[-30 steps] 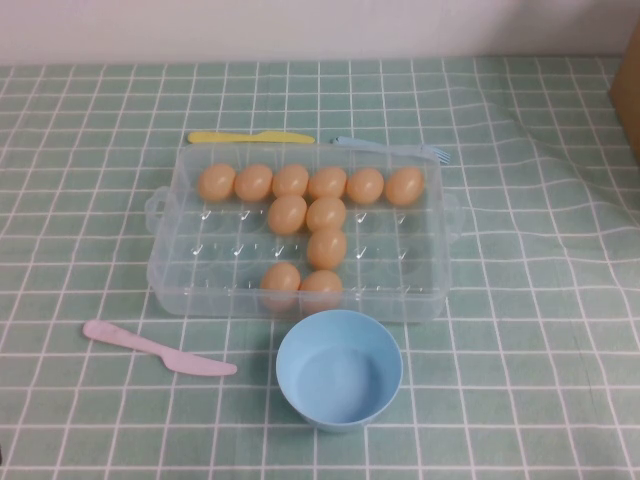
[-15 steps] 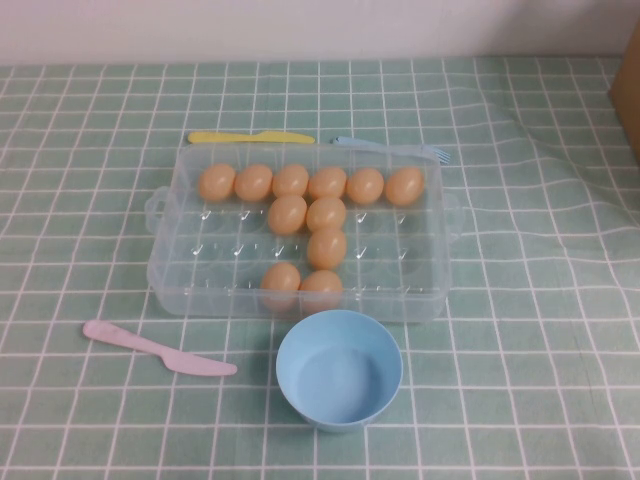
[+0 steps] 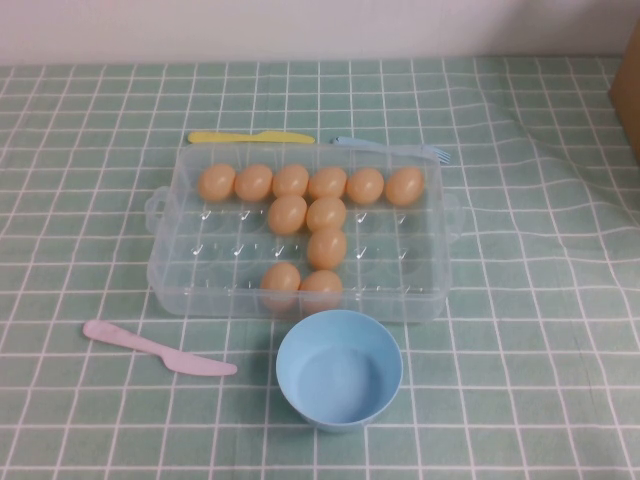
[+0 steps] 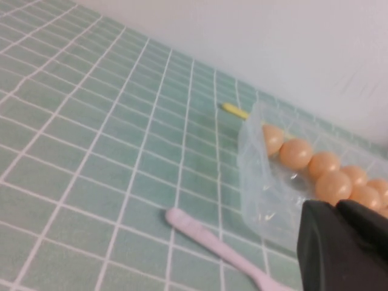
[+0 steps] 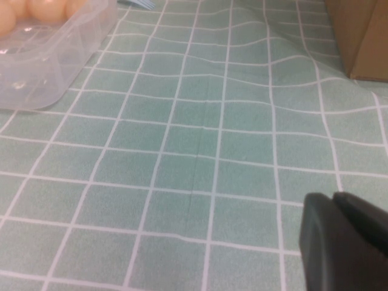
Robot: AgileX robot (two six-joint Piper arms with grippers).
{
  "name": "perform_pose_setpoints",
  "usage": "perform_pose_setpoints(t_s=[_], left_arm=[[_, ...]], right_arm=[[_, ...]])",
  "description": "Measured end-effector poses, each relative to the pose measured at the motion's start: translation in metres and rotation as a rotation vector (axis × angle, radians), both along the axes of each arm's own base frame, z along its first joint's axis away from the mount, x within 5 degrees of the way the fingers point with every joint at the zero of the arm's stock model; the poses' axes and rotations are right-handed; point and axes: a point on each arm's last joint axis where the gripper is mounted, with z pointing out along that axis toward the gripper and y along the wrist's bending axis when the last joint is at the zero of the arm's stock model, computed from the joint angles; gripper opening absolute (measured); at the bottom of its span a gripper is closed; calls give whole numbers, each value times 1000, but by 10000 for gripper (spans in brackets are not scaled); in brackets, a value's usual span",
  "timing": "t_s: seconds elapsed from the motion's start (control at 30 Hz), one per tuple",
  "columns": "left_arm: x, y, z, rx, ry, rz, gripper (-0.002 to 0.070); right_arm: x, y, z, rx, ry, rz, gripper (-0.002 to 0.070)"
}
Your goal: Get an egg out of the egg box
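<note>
The clear plastic egg box lies mid-table and holds several tan-orange eggs: a back row, then a short column down to an egg and two at the front wall. Neither gripper shows in the high view. In the left wrist view my left gripper is shut and empty, off the box's left end, with eggs beyond it. In the right wrist view my right gripper is shut and empty above bare cloth, well to the right of the box.
A round light-blue bowl stands just in front of the box. A pink plastic knife lies front left. A yellow knife and a blue fork lie behind the box. A cardboard box is at the far right; the cloth is wrinkled there.
</note>
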Motion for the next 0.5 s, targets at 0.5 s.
perform_pose_setpoints(t_s=[0.5], left_arm=[[1,-3,33,-114,112,-11,-4]], right_arm=[[0,0,0,0,0,0,-17]])
